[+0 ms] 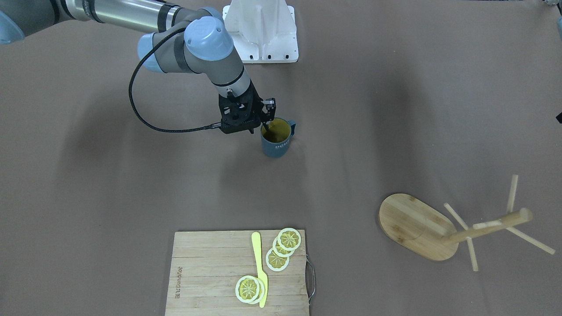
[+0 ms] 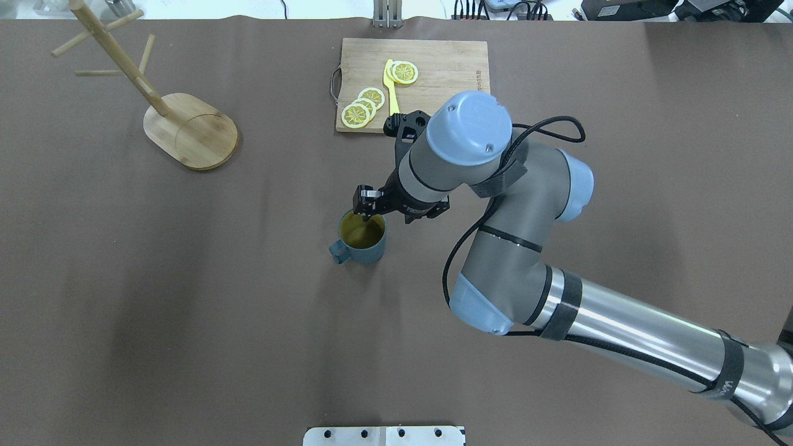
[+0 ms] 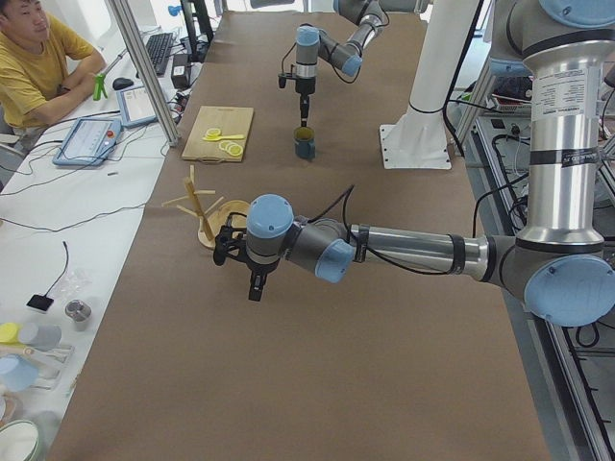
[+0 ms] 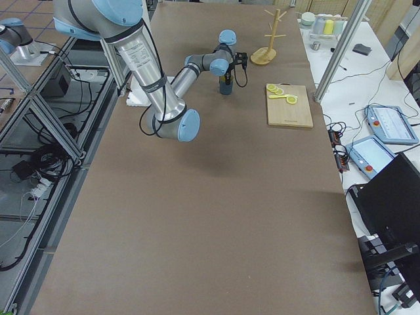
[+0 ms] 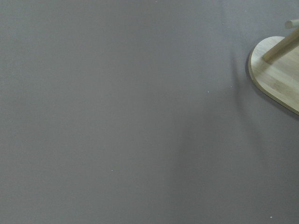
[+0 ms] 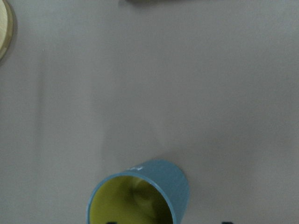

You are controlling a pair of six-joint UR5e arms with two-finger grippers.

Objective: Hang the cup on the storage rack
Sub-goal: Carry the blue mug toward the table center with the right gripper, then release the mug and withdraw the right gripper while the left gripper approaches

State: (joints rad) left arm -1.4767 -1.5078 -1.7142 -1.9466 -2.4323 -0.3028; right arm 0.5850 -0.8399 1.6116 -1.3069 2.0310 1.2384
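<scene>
The dark blue-grey cup [image 2: 367, 252] with a yellow inside stands upright mid-table, with its handle toward the robot's left. It also shows in the front view [image 1: 275, 148] and the right wrist view [image 6: 169, 179]. My right gripper [image 2: 367, 212] hangs over its right rim, open, with one finger inside the cup and one outside the wall. The bamboo storage rack [image 2: 192, 131] stands at the far left, also seen in the front view [image 1: 412, 226] and the left wrist view [image 5: 275, 74]. My left gripper [image 3: 256, 288] hovers near the rack; I cannot tell if it is open or shut.
A slatted cutting board [image 2: 446, 68] with lemon slices [image 2: 362, 105] and a yellow knife [image 2: 391, 87] lies at the far middle of the table. A white mount [image 1: 263, 35] sits at the robot's edge. An operator [image 3: 38, 58] sits beside the table.
</scene>
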